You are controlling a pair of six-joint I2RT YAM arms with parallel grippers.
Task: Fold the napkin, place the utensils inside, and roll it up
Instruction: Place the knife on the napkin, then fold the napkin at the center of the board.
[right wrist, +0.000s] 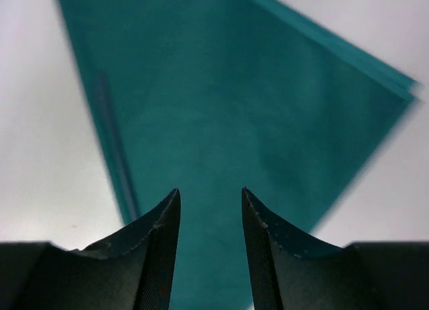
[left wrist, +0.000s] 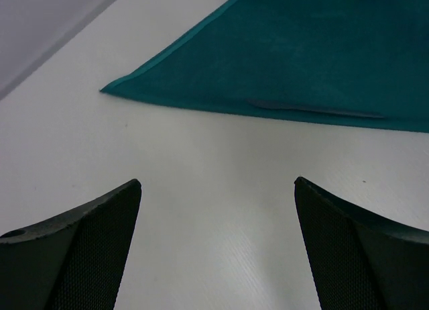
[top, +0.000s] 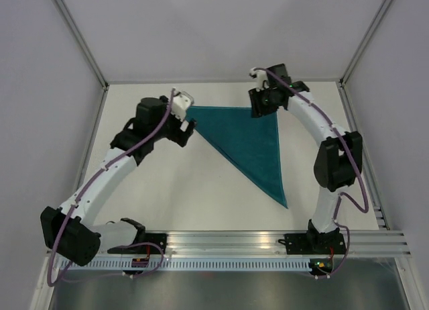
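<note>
The napkin [top: 251, 139] is seen folded into a triangle, flat on the white table [top: 201, 196] in the upper middle of the top view; a thin dark utensil [left wrist: 315, 109] is made out along its edge in the left wrist view, though whether it lies on or under the cloth cannot be told. The left gripper [top: 188, 130] is held just beside the triangle's left corner, fingers spread wide and empty; the right gripper [top: 260, 105] is set over the upper right corner, fingers parted, with no cloth pinched.
</note>
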